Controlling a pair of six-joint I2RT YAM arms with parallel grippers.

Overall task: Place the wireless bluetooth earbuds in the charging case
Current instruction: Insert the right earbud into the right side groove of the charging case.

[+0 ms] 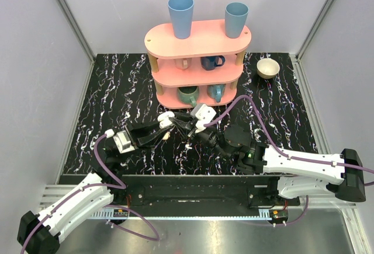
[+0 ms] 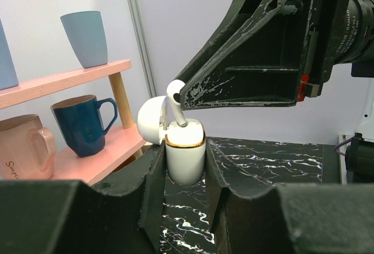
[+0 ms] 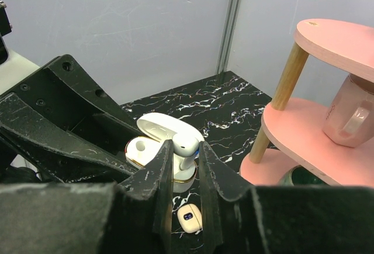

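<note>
One earbud [image 2: 174,99] stands tilted over the open charging case [image 2: 185,157], with its round head up and its stem reaching down to the gold rim of the case. I cannot tell if the stem has entered its socket. The right gripper [image 3: 186,155] is clenched on this earbud and holds it between its two black fingers. In the right wrist view, one socket of the case is seen empty beside the earbud. The lid [image 2: 151,119] is folded back.

The left gripper [image 2: 185,163] is clamped on the body of the charging case and holds it upright above the table [image 1: 117,90], which is black with white veins. In the top view, both grippers meet just in front of the pink shelf [image 1: 198,38].

A small cream piece [image 3: 190,216] with a dark blue square on it lies on the table under the right fingers. I cannot tell what it is.

Two light blue cups [image 1: 180,16] stand on the top of the shelf. On the middle level there is a dark blue mug [image 2: 85,122] and a pink mug [image 2: 20,146]. The pink mug has printed letters that begin with "Simp", and the rest is cut off. A lens ring at the right edge of the left wrist view carries white letters, too small to read surely. A cream bowl [image 1: 268,67] sits on the table to the right of the shelf.
</note>
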